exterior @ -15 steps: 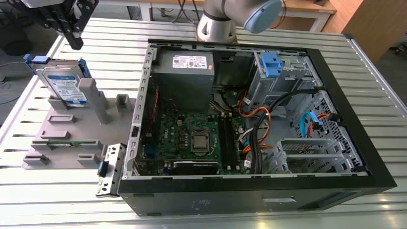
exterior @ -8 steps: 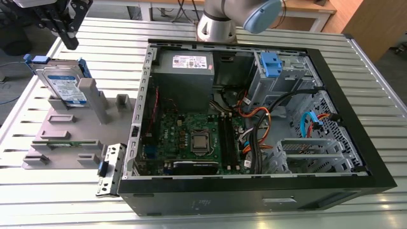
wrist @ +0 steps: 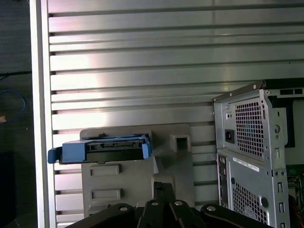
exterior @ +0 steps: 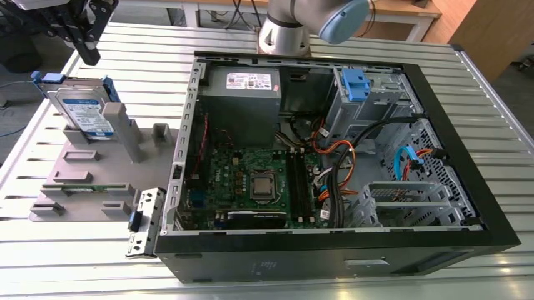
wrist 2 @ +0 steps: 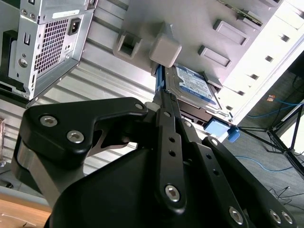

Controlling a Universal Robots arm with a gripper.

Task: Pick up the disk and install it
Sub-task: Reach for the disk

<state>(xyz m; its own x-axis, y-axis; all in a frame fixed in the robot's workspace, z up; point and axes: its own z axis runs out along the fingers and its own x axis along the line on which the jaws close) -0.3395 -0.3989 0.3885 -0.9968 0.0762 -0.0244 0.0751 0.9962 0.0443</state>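
Plainly, in the exterior view the disk (exterior: 84,115) stood on edge in a slot of a grey moulded holder (exterior: 84,178) at the exterior view's left. Its flat silver metal face carried a white-and-blue label, the print too small to read, and a blue plastic carrier framed it. The holder rested on the ribbed aluminium table (exterior: 75,275), just beside the open black computer case (exterior: 334,259). Inside the case lay a green motherboard (exterior: 250,165), and at its far side sat a grey power supply (exterior: 242,94) with a white sticker and a blue latch (exterior: 354,81) on the drive bay. The black gripper (exterior: 87,53) hung above the disk's far end, apart from it and holding nothing; it was clenched. In the second wrist view the gripper (wrist 2: 160,97), all matte black links and shiny screw heads, pointed at the disk (wrist 2: 192,85), whose glossy label faced the camera, and the case's perforated steel rear (wrist 2: 52,38) stood well apart. In the first wrist view the disk (wrist: 102,149) appeared edge-on as a blue bar across the holder (wrist: 180,164), with the gripper (wrist: 161,184) near it.
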